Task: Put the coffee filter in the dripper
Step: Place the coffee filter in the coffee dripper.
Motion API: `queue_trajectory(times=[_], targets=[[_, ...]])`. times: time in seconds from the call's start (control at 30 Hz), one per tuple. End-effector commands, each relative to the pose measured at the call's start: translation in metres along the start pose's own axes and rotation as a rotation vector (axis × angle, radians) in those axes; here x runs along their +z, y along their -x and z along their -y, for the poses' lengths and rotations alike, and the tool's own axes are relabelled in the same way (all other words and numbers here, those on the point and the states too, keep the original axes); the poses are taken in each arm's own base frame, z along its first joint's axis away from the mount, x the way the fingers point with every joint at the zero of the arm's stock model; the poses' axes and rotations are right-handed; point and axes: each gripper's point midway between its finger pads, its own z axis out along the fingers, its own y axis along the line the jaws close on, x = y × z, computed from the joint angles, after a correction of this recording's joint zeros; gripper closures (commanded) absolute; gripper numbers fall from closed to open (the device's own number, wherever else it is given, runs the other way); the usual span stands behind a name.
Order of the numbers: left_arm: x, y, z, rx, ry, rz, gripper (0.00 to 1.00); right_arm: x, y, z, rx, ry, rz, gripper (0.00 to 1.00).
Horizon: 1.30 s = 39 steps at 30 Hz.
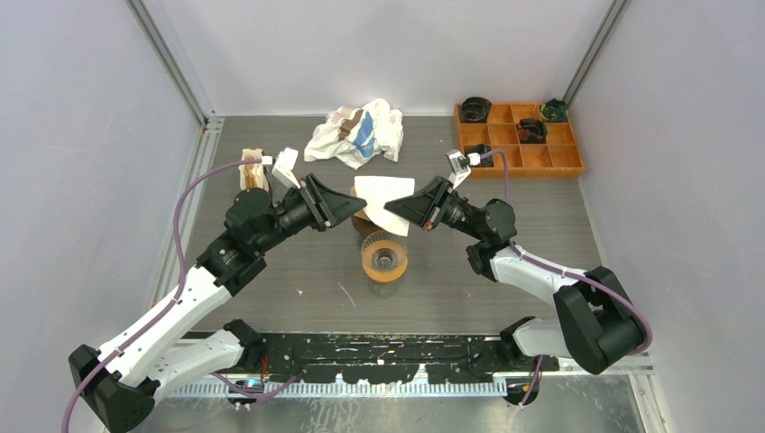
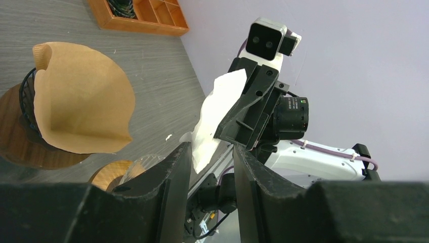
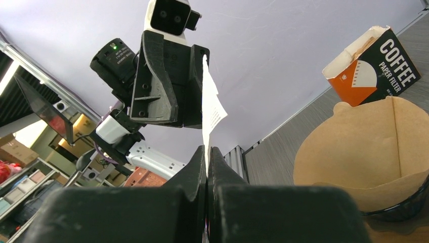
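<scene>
A white paper filter hangs in the air between my two grippers, above the middle of the table. My right gripper is shut on its edge, and the right wrist view shows the sheet rising out of the closed jaws. My left gripper is open, and in the left wrist view the sheet sits just past its left fingertip, not clamped. Below, a brown filter sits in a black wire dripper on a wooden stand. A second dripper with a wooden ring stands nearer.
An orange compartment tray with black parts sits at the back right. A crumpled white bag lies at the back middle. An orange and black coffee filter box stands at the left.
</scene>
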Motion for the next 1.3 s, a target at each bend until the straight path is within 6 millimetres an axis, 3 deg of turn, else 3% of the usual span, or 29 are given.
queue_trajectory(times=[0.0,0.17,0.73,1.27], targets=[[-0.004,0.019,0.033,0.032,-0.1,0.052,0.62,0.002,0.009,-0.016,-0.049,0.063,0.022,0.99],[-0.007,0.02,0.028,0.055,-0.071,0.062,0.62,0.002,0.009,-0.015,-0.047,0.064,0.022,0.99],[-0.008,0.019,0.046,0.049,-0.156,0.043,0.62,0.002,0.007,-0.011,-0.039,0.056,0.017,0.99],[-0.016,0.019,0.043,0.044,-0.121,0.049,0.63,0.002,0.008,-0.007,-0.041,0.036,0.025,0.99]])
